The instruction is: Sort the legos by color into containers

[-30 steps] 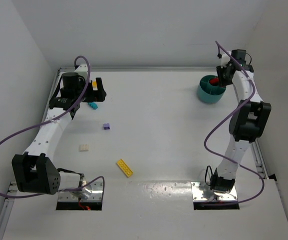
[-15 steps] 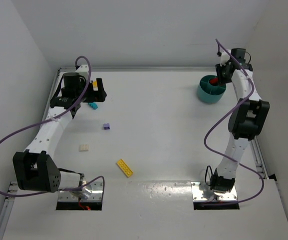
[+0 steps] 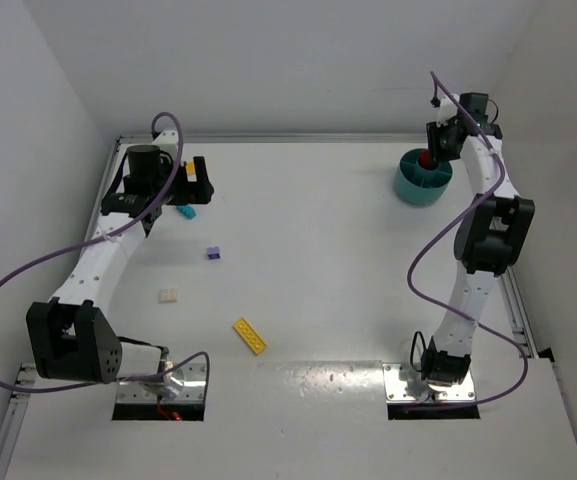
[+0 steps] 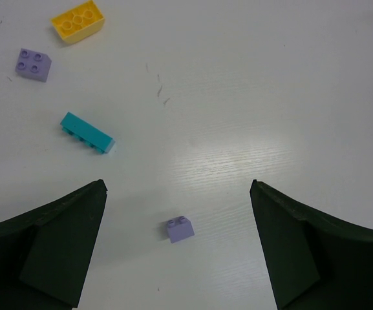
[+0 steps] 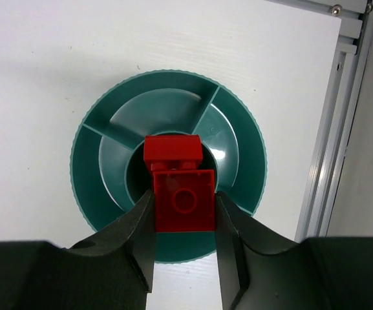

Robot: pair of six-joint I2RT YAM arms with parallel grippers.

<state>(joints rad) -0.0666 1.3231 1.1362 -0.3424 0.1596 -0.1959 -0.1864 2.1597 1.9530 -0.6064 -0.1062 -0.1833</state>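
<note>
Shows the right arm stretched up and away to the far right corner of the bench (image 3: 308, 220), elbow high, wrist bent over toward the teal dish (image 3: 413, 188). Puts the right hand (image 3: 436, 148) at that dish's right side, slanting down and left, fingertips over the dish. Finds its fingers (image 5: 141, 226) partly closed and clamped on both sides of a red brick (image 5: 185, 201), held end-on over the round middle well of the dish. Can't tell from either view whether the red brick touches the dish. Places the dish on the bench just beside the metal rail (image 5: 331, 148) at the right edge, with inner dividers splitting its ring into compartments. Shows the left arm reaching forward along the left side, forearm angled up from a low elbow, wrist near the far left corner. Has the left hand (image 4: 178, 187) spread fully wide, gripping nothing, hovering at a steep tilt over the bench. Catches below it a cyan brick (image 4: 87, 132) nearer the left-side finger, a small purple brick (image 4: 180, 228) between the two fingers, plus a bigger purple brick (image 4: 33, 64) and a yellow brick (image 4: 77, 20) further out, all lying apart. Also logs a cream brick (image 3: 170, 295) and a long yellow plate (image 3: 250, 336) nearer the arm bases, well apart from each other. Can't read any lettering on the studs, too small.
</note>
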